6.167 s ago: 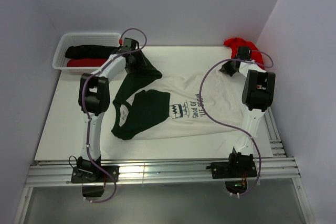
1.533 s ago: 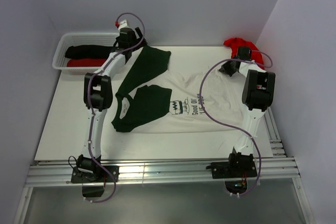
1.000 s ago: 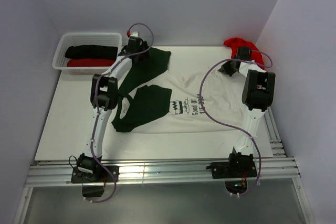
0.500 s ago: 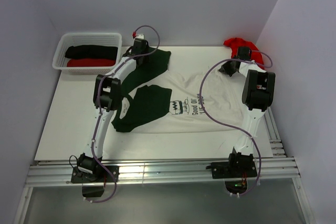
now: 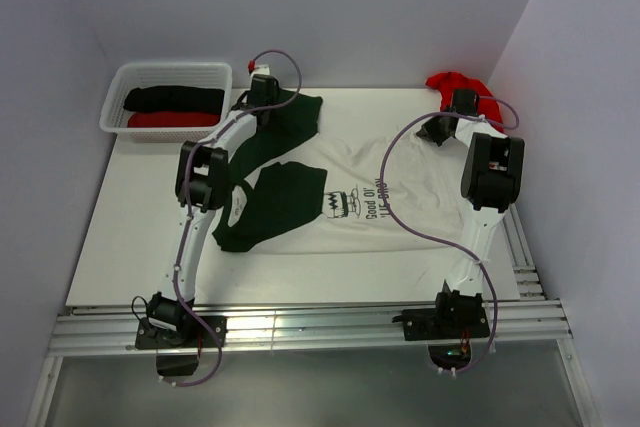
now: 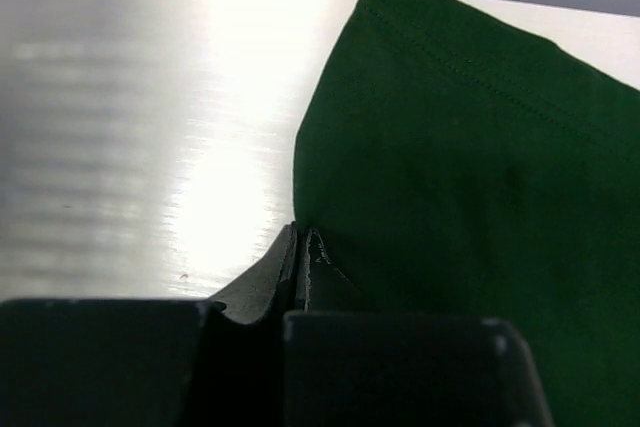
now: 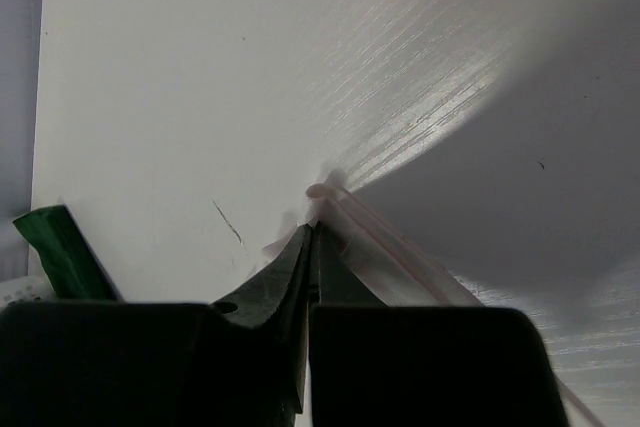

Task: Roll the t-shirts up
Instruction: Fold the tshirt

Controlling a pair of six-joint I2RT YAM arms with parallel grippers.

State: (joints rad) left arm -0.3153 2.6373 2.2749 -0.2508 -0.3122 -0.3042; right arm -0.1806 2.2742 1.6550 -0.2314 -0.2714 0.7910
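- There's a white cotton t-shirt with dark green sleeves and a cartoon print (image 5: 370, 187) lying mostly flat in the middle of the white surface (image 5: 140, 217), collar towards the left arm and hem towards the right arm.
- The near sleeve is folded in over the chest. The far dark green sleeve (image 6: 470, 197) sticks out flat towards the back edge.
- The left claw (image 6: 303, 247) is down at that far sleeve with its fingers pinched together right on the sleeve's edge.
- The right claw (image 7: 312, 232) is closed too, nipping a little fold of the white fabric at the far hem corner.
- A crumpled plain red t-shirt (image 5: 455, 82) sits in the far right corner, just behind the right claw.
- A white plastic lattice basket (image 5: 172, 66) is at the far left. Inside it are a rolled black t-shirt (image 5: 172, 98) and a rolled red t-shirt (image 5: 165, 119), side by side, with the black one further back.
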